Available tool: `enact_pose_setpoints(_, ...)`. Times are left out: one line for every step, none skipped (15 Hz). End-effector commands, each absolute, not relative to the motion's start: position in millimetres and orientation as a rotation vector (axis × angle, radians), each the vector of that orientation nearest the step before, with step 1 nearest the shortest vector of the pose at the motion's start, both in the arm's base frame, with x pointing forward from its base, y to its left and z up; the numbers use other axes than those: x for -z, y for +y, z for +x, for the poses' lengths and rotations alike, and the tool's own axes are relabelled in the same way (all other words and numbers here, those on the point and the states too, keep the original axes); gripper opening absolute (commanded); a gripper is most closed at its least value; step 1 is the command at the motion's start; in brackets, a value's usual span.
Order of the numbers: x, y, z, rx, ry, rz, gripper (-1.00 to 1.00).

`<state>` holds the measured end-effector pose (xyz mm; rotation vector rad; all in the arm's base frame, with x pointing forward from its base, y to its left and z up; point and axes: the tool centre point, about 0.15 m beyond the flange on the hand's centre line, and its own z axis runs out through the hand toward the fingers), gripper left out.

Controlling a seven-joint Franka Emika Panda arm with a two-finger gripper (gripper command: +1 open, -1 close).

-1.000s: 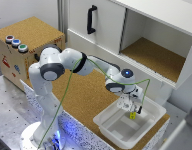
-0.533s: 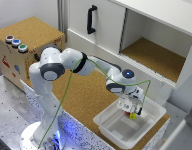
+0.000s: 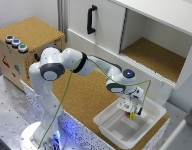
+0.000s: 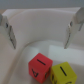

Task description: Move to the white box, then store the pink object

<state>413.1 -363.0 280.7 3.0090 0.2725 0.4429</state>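
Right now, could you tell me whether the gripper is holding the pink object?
No, the gripper's fingers stand apart and empty, while the pink object lies on the white box floor beside the yellow block.

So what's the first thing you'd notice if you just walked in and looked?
Probably the big white robot arm bending over the cork table, with its gripper hanging just above the white box at the table's edge. Then two tiny bright blocks in that box, right under the open gripper: a pink one and a yellow one, side by side.
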Motion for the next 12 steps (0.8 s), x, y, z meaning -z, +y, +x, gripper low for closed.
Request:
enact_pose_setpoints(-362, -324, 394, -0.496, 0.108, 2.919, 1.00)
enact_pose_setpoints(-380, -314, 392, -0.511, 0.073, 2.862, 1.00)
enact_pose_setpoints(-401, -299, 387, -0.569, 0.095, 2.847, 1.00)
enact_pose_setpoints(-413, -288, 385, -0.590, 0.106, 2.845, 1.00)
enact_pose_setpoints(-424, -272, 381, -0.618, 0.123, 2.838, 1.00)
enact_pose_setpoints(-430, -259, 378, -0.627, 0.127, 2.851, 1.00)
enact_pose_setpoints(-433, -247, 377, -0.624, 0.134, 2.869, 1.00)
enact_pose_setpoints(-436, -238, 375, -0.633, 0.135, 2.878, 1.00)
enact_pose_setpoints(-438, -226, 373, -0.636, 0.151, 2.882, 1.00)
enact_pose_setpoints(-441, -211, 372, -0.640, 0.177, 2.885, 1.00)
enact_pose_setpoints(-442, -201, 370, -0.646, 0.193, 2.888, 1.00)
enact_pose_setpoints(-443, -186, 368, -0.648, 0.226, 2.899, 1.00)
